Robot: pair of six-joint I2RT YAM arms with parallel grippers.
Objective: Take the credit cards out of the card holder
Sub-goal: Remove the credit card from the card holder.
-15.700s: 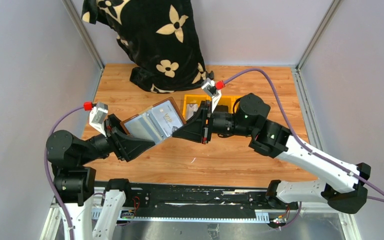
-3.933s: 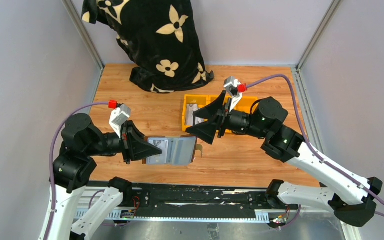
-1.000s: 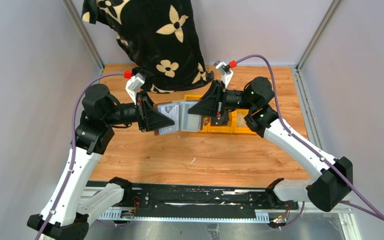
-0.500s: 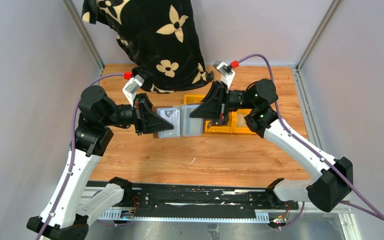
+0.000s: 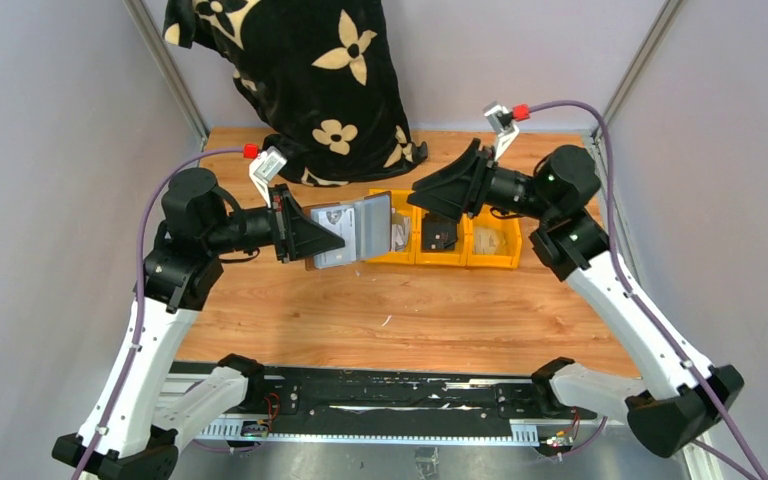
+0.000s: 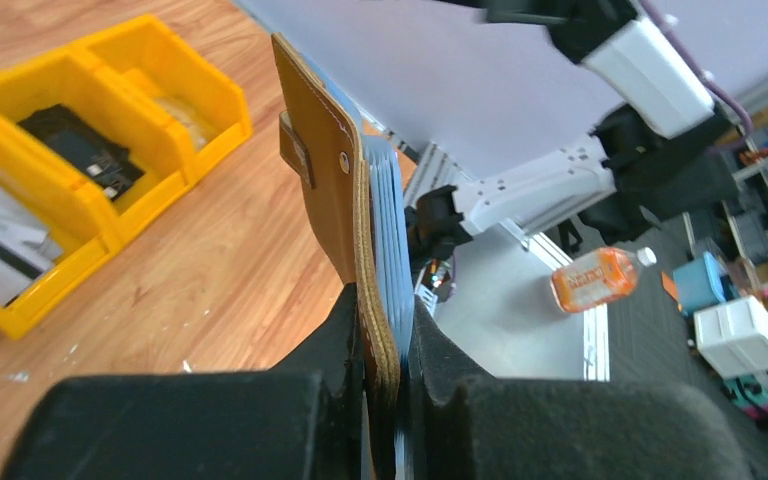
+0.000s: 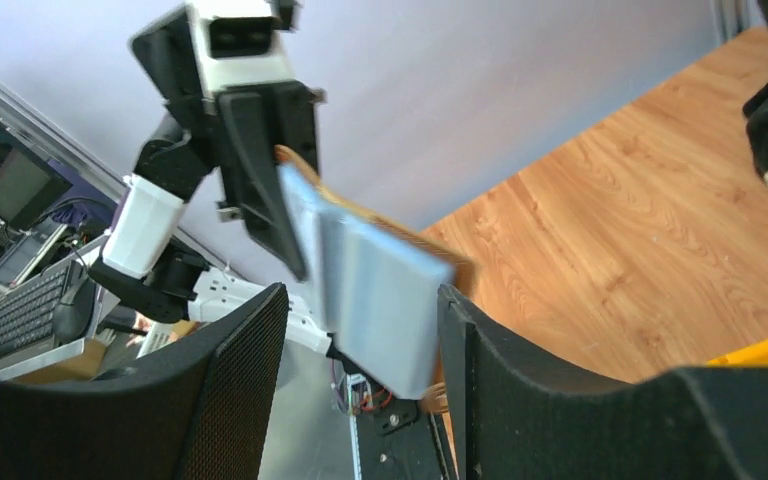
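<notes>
1 grip | L gripper [image 6: 382, 335] pinching card holder [image 6: 325, 170] | R gripper [image 7: 360, 295] spread

Card holder [image 5: 360, 232] clamped in my left gripper [image 5: 312, 240], held off table [image 5: 410, 310], free end toward my right gripper [image 5: 423, 195]. Right gripper near holder, not touching. Credit card [image 5: 332, 220] in sleeve nearest left gripper. Row of bins [image 5: 460, 263] on table under right gripper, past holder's free end. Small object [image 5: 438, 232] in middle compartment. Cloth [image 5: 300, 70] at far table edge, beyond left gripper.
</notes>
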